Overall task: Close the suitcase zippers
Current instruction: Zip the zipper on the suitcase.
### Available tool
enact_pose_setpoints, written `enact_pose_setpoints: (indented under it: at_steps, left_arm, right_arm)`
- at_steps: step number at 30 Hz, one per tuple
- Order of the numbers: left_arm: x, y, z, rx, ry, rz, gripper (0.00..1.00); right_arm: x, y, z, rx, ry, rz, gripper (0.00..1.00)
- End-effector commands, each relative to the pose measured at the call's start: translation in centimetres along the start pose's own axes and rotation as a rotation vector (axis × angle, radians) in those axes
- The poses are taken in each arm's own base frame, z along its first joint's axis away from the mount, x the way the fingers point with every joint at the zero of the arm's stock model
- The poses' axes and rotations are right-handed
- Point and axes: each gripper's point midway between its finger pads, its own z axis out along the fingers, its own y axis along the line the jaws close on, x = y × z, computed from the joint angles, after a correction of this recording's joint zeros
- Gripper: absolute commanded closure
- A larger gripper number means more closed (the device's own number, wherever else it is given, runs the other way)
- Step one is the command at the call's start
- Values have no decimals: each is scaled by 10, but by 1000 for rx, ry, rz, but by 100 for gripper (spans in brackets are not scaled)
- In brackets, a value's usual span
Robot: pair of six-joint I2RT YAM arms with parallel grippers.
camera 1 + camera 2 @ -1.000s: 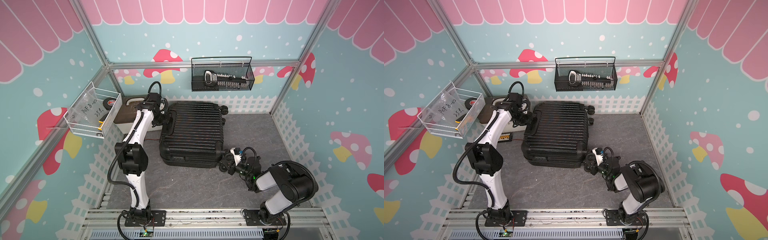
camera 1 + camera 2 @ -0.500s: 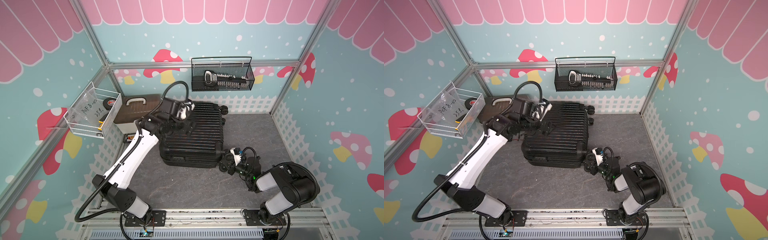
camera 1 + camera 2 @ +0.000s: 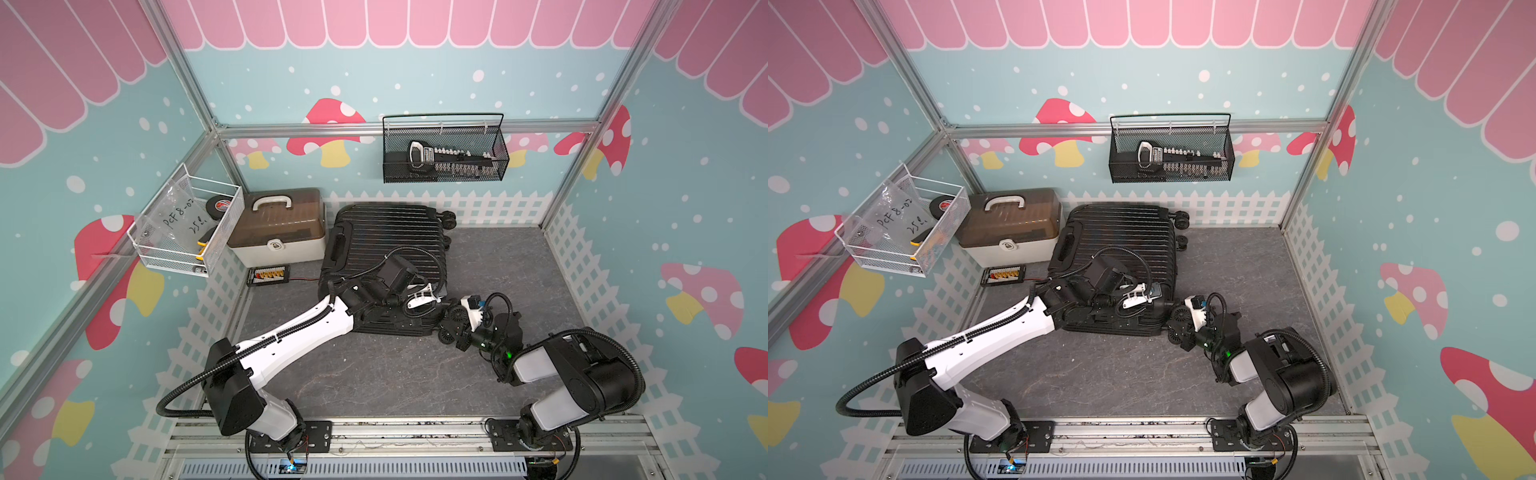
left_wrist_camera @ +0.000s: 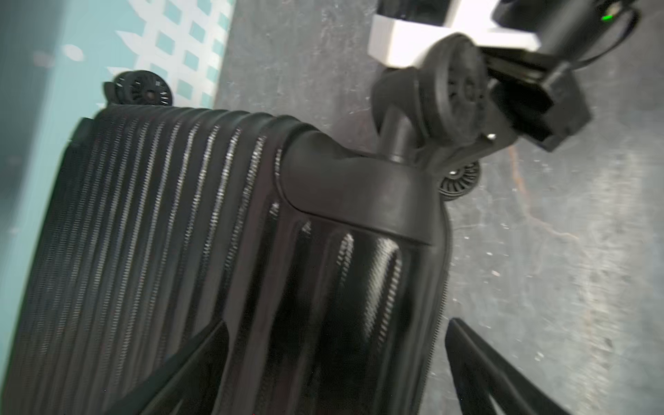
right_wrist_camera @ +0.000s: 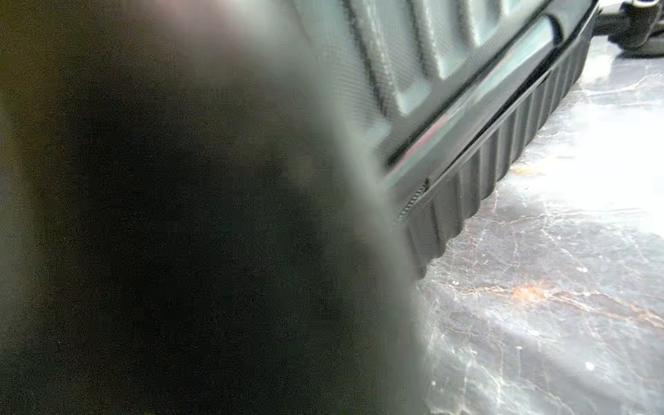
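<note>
Suitcase: the suitcase (image 3: 386,249) lies flat on the grey floor (image 3: 415,374), shells together, long axis 12 to 6 o'clock.
Left gripper: my left gripper (image 3: 422,297) hangs over the case's 5 o'clock corner, jaws wide, nothing held.
Right gripper: my right gripper (image 3: 457,326) is pinched closed beside the corner caster (image 4: 452,86); whether it grips anything I cannot tell.
Zipper: the zipper track (image 4: 440,305) runs below, between the left jaws; I judge right nearer.
</note>
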Motion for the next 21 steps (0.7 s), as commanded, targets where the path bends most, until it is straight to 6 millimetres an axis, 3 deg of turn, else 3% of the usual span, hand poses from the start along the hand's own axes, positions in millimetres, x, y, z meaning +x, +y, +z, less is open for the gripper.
enact_pose_setpoints:
  at_steps: [1,4,10,21]
  left_arm:
    - [-1,33,17,-205,44,66,6]
    - [0,47,25,-288,69,47,6]
    - [-4,57,37,-348,52,3,7]
    - [-8,58,59,-354,43,-45,9]
  right_arm:
    - [14,5,0,-23,64,65,100]
    - [16,7,-2,-30,69,74,100]
    - [18,13,-5,-37,60,79,100]
    - [24,28,-6,-45,59,43,100]
